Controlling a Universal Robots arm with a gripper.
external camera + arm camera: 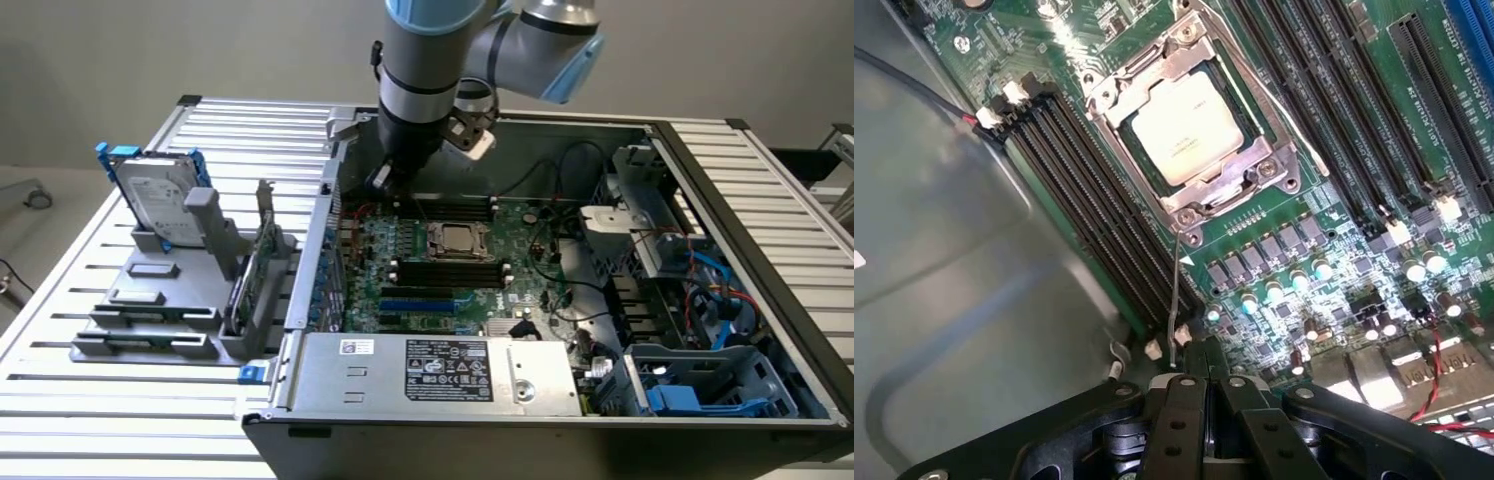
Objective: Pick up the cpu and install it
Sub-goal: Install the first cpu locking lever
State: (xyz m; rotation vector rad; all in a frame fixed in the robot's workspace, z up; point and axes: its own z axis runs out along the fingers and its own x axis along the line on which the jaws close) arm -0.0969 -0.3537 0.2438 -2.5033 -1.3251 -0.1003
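Closed gripper (1196, 360) near cpu (1186, 128), markings (1180, 150) illegible

We overlook the whole open case (534, 135) from above; the wrist camera looks closely at its socket (1239, 180), seen in both views.

Soft, even light leaves the slatted table (80, 400) bright and the inside of the computer case (534, 450) dimmer and shadowed. In the wrist view the cpu (1186, 128) glares pale.
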